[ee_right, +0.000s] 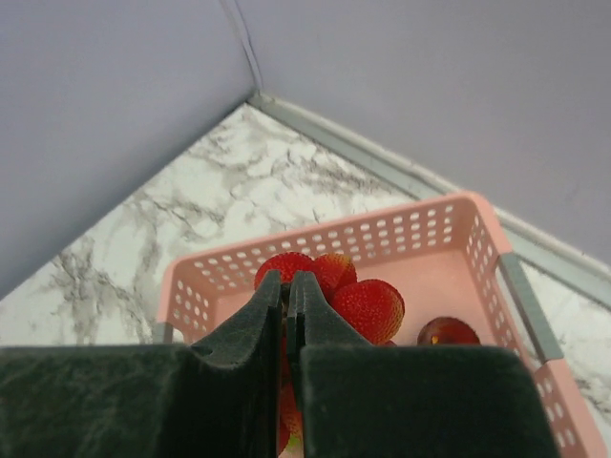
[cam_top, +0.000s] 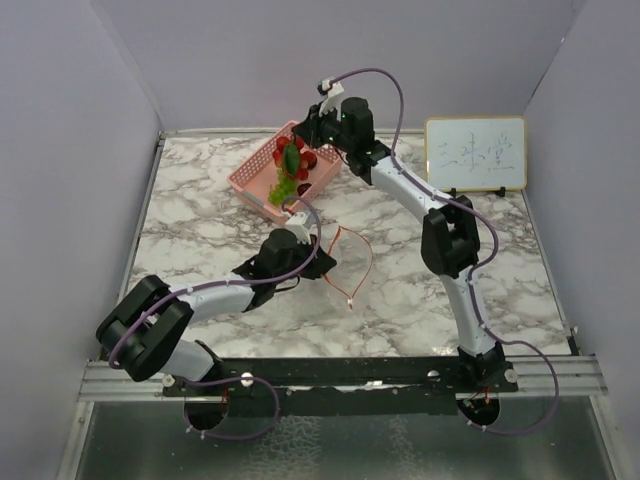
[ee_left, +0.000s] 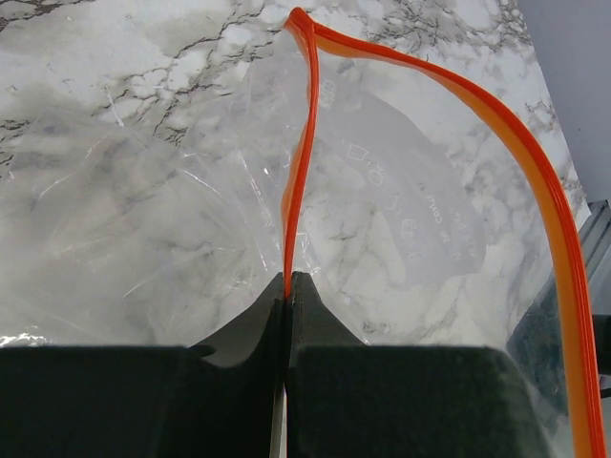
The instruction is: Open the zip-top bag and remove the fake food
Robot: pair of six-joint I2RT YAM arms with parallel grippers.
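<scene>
Looks nearly finished: pinching zip strip (ee_left: 301, 143) of open, seemingly empty bag (ee_left: 382, 239) with left gripper (ee_left: 288, 277); hovering closed right gripper (ee_right: 289, 277) over food (ee_right: 368, 307) in pink basket (ee_right: 449, 229).

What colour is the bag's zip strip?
Orange-red; the zip strip shows best in the left wrist view.

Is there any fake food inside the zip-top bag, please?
No, the left wrist view shows the clear zip-top bag empty, with only the marble tabletop visible through it.
</scene>
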